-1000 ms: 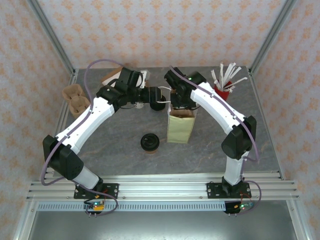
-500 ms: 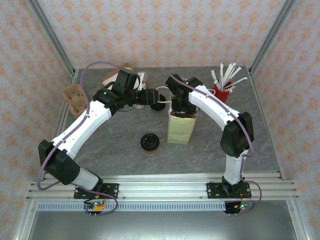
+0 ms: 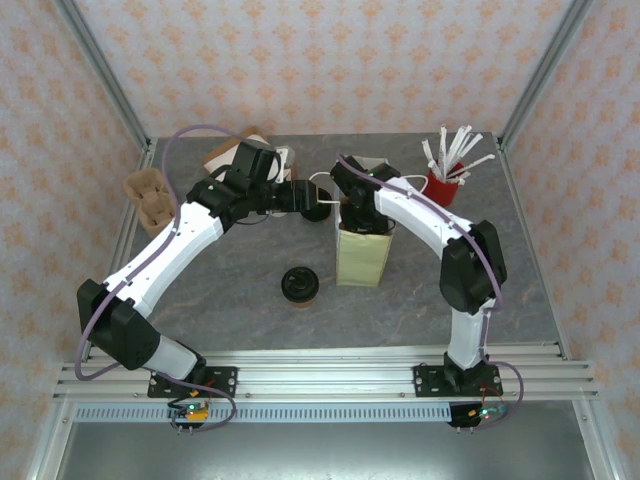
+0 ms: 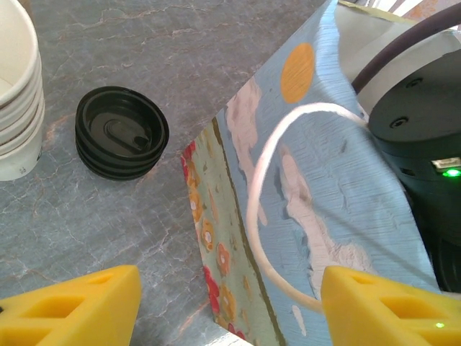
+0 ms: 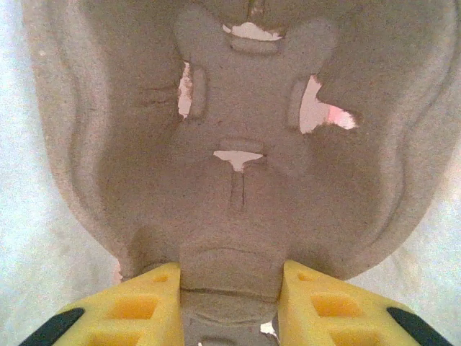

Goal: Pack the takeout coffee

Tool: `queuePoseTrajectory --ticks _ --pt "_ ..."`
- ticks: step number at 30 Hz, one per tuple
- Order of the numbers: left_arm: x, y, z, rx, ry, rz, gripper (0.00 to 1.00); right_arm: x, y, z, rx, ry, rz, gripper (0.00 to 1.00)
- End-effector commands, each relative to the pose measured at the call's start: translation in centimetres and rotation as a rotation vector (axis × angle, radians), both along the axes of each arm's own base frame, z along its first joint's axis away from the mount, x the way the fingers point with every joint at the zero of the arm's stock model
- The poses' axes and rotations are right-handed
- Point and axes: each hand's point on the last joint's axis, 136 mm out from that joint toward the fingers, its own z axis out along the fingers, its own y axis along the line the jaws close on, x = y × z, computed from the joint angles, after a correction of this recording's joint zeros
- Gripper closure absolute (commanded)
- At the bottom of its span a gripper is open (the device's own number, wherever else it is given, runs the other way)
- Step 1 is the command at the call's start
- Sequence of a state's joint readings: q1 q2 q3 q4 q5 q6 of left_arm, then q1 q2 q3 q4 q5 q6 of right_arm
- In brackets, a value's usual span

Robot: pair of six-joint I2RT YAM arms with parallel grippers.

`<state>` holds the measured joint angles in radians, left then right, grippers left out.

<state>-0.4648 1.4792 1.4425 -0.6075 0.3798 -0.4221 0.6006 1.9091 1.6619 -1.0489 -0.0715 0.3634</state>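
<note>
- Left claw (image 4: 230,295) — jaws wide apart, gripping nothing. The white handle (image 4: 250,209) of the paper bag (image 3: 360,255) loops between its two fingers.
- Ahead and to that claw's left sits a stack of black lids (image 4: 121,140), and further left a stack of lidless cups (image 4: 18,108).
- Right claw (image 5: 229,299) is clamped on an edge tab of a pulp tray (image 5: 238,144), down inside the bag's open mouth.
- The coffee cup (image 3: 299,285), black lid on, stands on the table (image 3: 250,320) — nearer the arm bases than both claws, just beside the bag, touched by neither.
</note>
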Motion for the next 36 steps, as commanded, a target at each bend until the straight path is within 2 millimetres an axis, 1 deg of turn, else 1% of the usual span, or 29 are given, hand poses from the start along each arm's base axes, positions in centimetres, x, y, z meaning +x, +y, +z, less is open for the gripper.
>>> queuePoseTrajectory --ticks 1,11,15,27,32,36 --pt "-0.3 0.4 1.4 -0.006 -0.051 0.020 0.32 0.3 -0.7 -1.8 -0.029 0.021 -0.019 0.66" --pt "-0.4 0.4 1.4 -0.005 -0.051 0.019 0.32 0.0 -1.6 -3.2 -0.064 0.030 -0.013 0.62" --pt "-0.4 0.4 1.3 -0.005 -0.047 0.020 0.32 -0.1 -2.0 -3.9 -0.077 0.029 -0.011 0.60" --pt "-0.6 0.3 1.2 -0.001 -0.045 0.015 0.32 -0.4 -2.6 -6.8 -0.082 0.052 0.001 0.55" --pt "-0.5 0.3 1.1 0.002 -0.043 0.014 0.32 -0.3 -2.5 -6.9 -0.084 0.049 0.018 0.53" --pt "-0.7 0.4 1.2 0.006 -0.045 0.015 0.32 -0.3 -2.5 -6.7 -0.081 0.048 0.026 0.49"
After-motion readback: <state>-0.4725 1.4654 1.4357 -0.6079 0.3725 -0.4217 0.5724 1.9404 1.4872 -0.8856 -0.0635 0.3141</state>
